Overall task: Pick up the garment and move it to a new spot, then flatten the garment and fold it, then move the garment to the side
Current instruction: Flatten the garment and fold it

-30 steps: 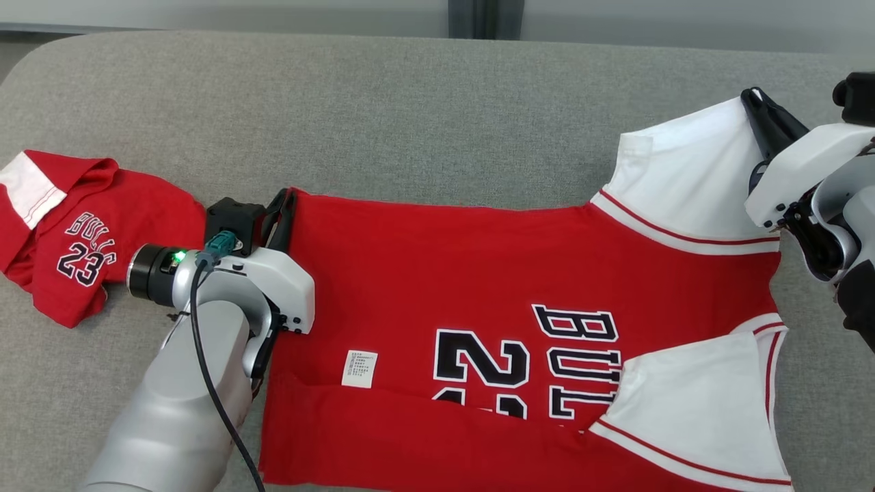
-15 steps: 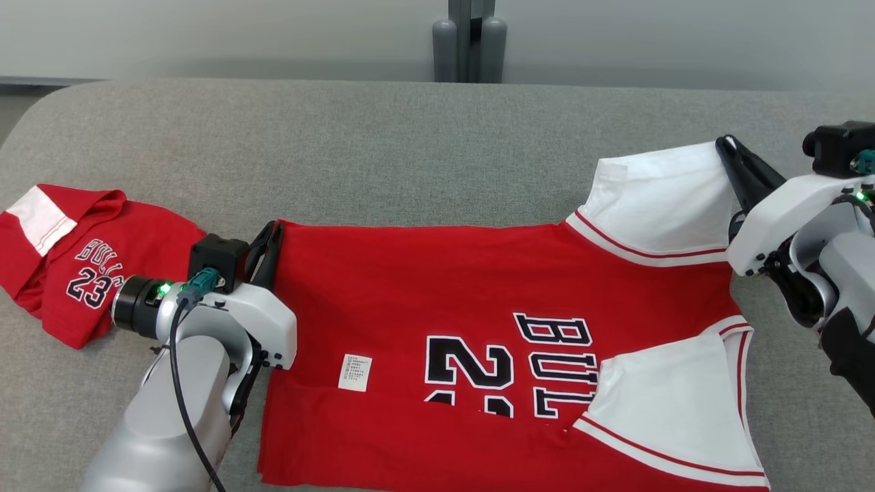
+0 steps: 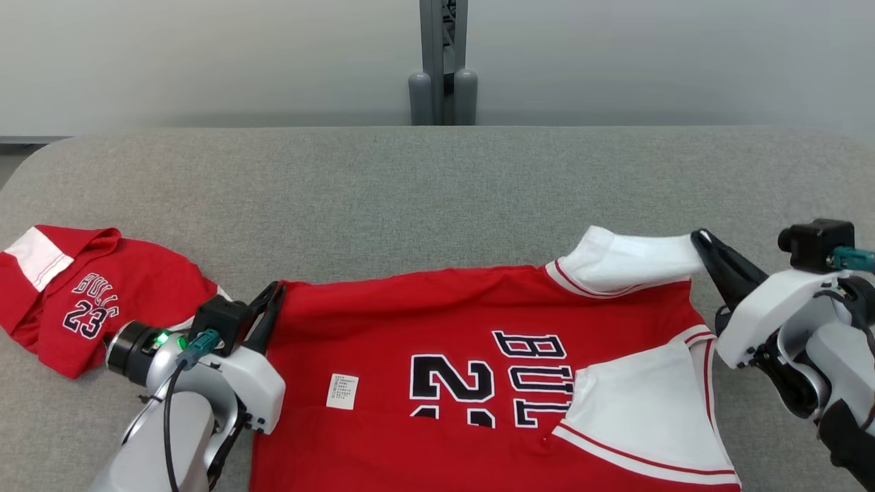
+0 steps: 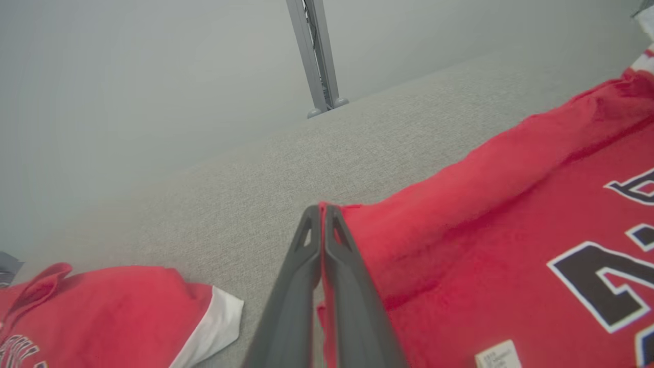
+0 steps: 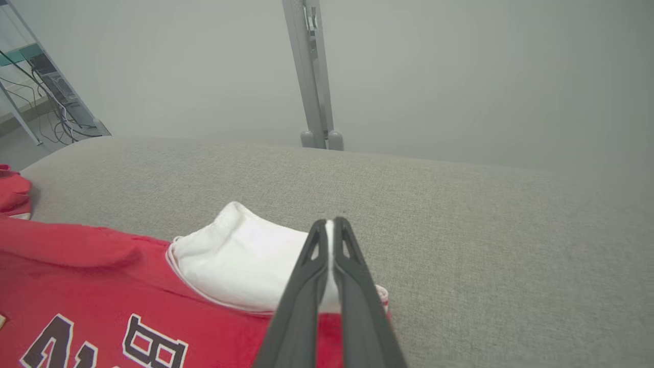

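Red jersey spread mid grey cushion, far edge rucked up. Left gripper pinched tight on its hem corner at 9 o'clock, right gripper clamped on the white sleeve at 3. Light, limp cotton, likely sags between grips, so take corners and keep taut. Second jersey bunched at 9 crowds the left side; post at 12 well apart
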Controlling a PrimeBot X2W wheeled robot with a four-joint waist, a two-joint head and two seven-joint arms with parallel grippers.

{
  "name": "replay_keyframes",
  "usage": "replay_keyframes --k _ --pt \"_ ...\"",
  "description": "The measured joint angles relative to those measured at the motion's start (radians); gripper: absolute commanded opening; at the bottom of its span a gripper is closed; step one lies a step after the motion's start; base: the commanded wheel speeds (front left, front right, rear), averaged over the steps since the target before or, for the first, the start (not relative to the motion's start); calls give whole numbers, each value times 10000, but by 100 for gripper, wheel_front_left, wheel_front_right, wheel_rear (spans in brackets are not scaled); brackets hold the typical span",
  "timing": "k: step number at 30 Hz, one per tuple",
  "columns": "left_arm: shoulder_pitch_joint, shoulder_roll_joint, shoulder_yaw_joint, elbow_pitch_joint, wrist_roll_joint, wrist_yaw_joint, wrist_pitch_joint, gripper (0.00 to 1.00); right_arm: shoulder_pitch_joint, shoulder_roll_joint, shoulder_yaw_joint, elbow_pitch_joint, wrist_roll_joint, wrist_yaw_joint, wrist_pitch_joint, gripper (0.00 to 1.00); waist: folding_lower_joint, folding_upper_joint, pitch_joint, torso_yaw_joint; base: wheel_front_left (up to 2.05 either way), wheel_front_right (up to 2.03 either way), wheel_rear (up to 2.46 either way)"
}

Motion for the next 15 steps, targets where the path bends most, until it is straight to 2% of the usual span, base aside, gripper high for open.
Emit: replay_keyframes --k 8,15 --pt "451 470 -153 -127 182 138 4 0 961 -497 384 -819 493 0 82 0 0 0 -251 -128 0 0 0" --pt "647 744 -349 -167 217 119 61 0 1626 -903 520 -1960 1674 0 805 0 0 0 -334 -224 0 0 0"
